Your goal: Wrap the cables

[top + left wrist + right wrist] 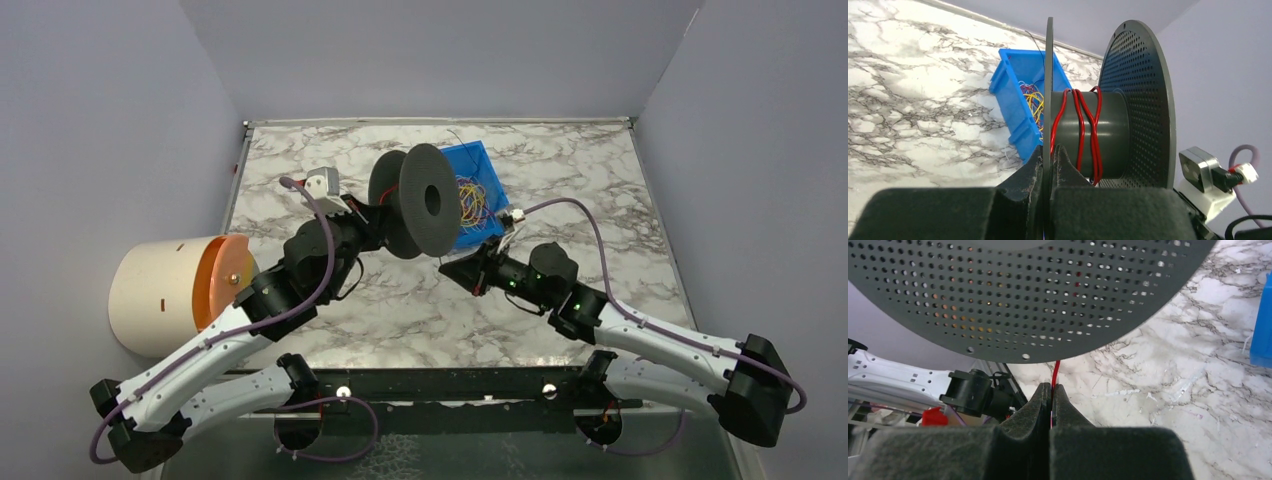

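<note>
A black perforated spool (420,202) is held above the table, its axis lying sideways. My left gripper (1051,150) is shut on the spool's thin flange (1049,80). A red cable (1079,125) is wound a few turns round the spool's core. My right gripper (1052,388) is shut on the red cable (1055,372) just under the spool's other flange (1013,295). The other cables (473,198), yellow, red and purple, lie tangled in a blue bin (482,170) behind the spool; they also show in the left wrist view (1032,100).
A cream cylinder with an orange end (175,290) lies at the table's left edge. A small white device (322,184) sits on the left arm. Grey walls close in three sides. A black rail (450,385) runs along the near edge.
</note>
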`<state>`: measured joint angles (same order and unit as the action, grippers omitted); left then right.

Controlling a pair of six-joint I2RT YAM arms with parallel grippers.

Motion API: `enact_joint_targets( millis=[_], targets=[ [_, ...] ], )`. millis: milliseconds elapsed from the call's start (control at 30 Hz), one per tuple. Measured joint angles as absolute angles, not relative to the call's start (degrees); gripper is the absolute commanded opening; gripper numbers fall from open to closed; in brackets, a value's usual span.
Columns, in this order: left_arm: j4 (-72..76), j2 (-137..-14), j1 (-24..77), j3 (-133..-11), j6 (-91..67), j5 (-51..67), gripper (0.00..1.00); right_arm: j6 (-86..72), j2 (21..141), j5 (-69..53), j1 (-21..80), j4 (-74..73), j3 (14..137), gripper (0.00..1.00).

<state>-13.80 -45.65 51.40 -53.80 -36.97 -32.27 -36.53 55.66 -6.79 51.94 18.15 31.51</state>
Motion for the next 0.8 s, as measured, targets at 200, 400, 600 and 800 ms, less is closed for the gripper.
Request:
enact_joint_targets(
  millis=[200,400,600,800],
  targets=[
    [-16.3,-50.5,51.4,-56.8,-40.3,-34.2,0.0,-33.9,57.0,-3.4,54.0,19.6,31.7,0.01],
    [-16.9,-54.6,51.4,-59.0,-41.1,-35.5,0.0,-30.3,57.7,0.3,55.6,19.6,34.0,0.01],
    [-18.4,-58.2,51.4,-61.6,-42.5,-36.6,0.0,-26.7,60.0,3.2,57.0,19.6,37.9,0.01],
    [-22.5,-63.1,51.3,-66.1,-44.2,-38.1,0.0,-22.6,62.7,9.3,58.8,19.0,41.3,0.01]
  ],
)
